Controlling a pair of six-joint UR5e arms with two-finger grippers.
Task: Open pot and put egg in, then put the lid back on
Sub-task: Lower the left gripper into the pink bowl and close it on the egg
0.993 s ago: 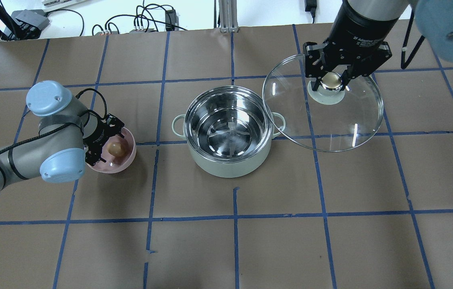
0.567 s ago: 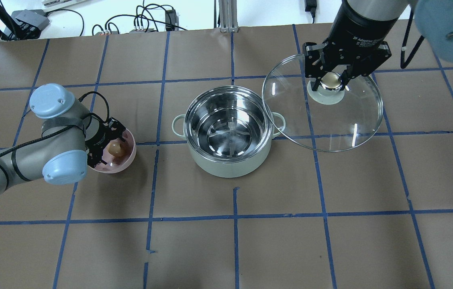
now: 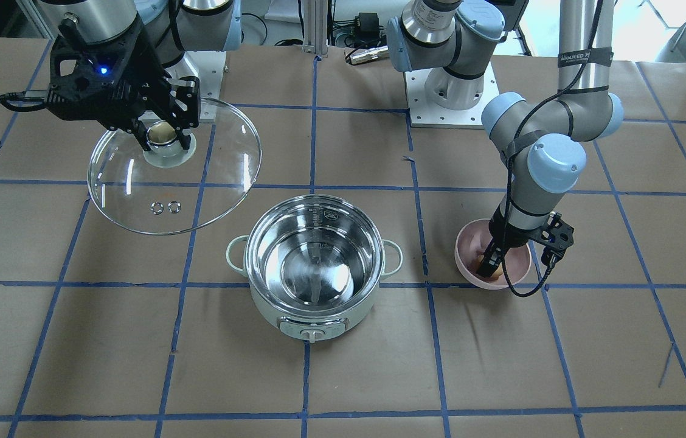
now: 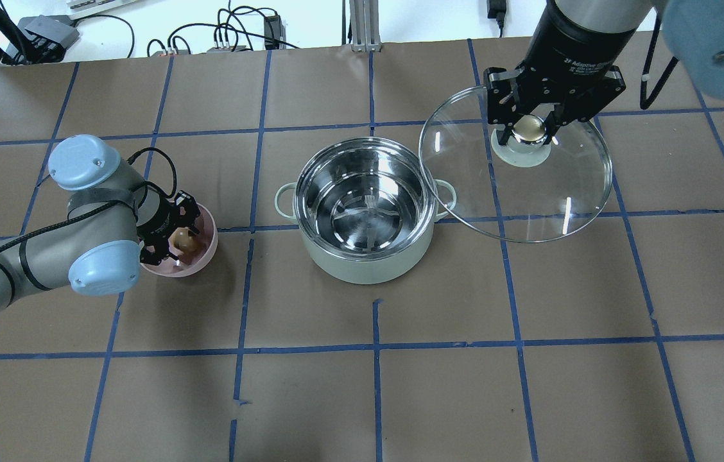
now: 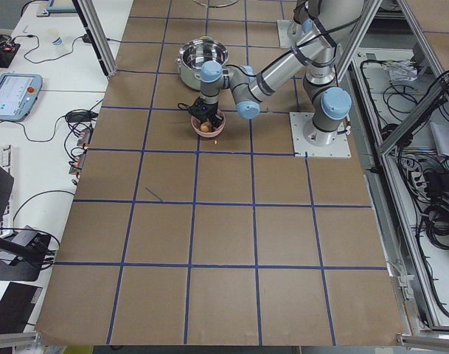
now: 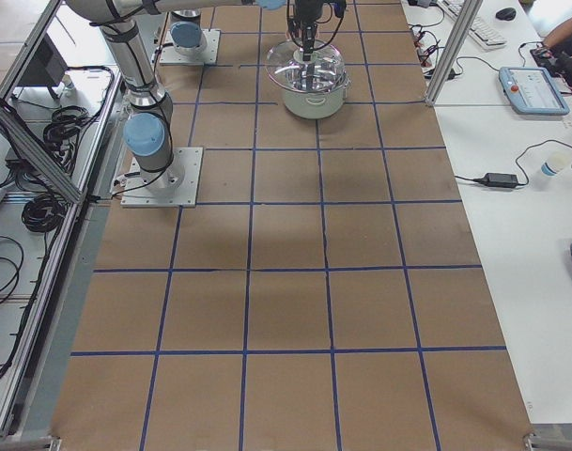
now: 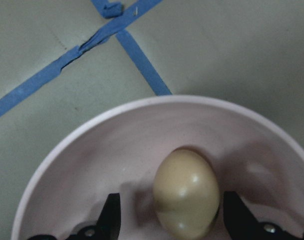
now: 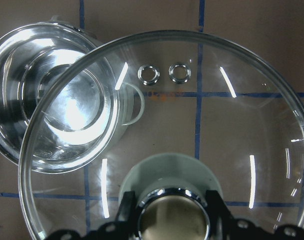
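Observation:
The mint-green pot (image 4: pixel 368 266) stands open mid-table, its steel interior empty. The brown egg (image 4: pixel 183 242) lies in a pink bowl (image 4: pixel 206 255) to the pot's left. My left gripper (image 4: pixel 176 241) is down inside the bowl and open. In the left wrist view its fingertips (image 7: pixel 112 215) stand on either side of the egg (image 7: pixel 186 195). My right gripper (image 4: pixel 531 131) is shut on the beige knob of the glass lid (image 4: pixel 529 199) and holds it in the air to the right of the pot, its edge over the pot's right handle.
The pot's control dial (image 3: pixel 312 331) faces away from the robot. Blue tape lines grid the brown table. Cables and boxes lie beyond the far edge (image 4: pixel 233 32). The robot bases (image 3: pixel 452 97) stand at the near side.
My left gripper has sunk a little deeper into the pink bowl, so its fingers now flank the egg. The right arm and the lid have not moved.

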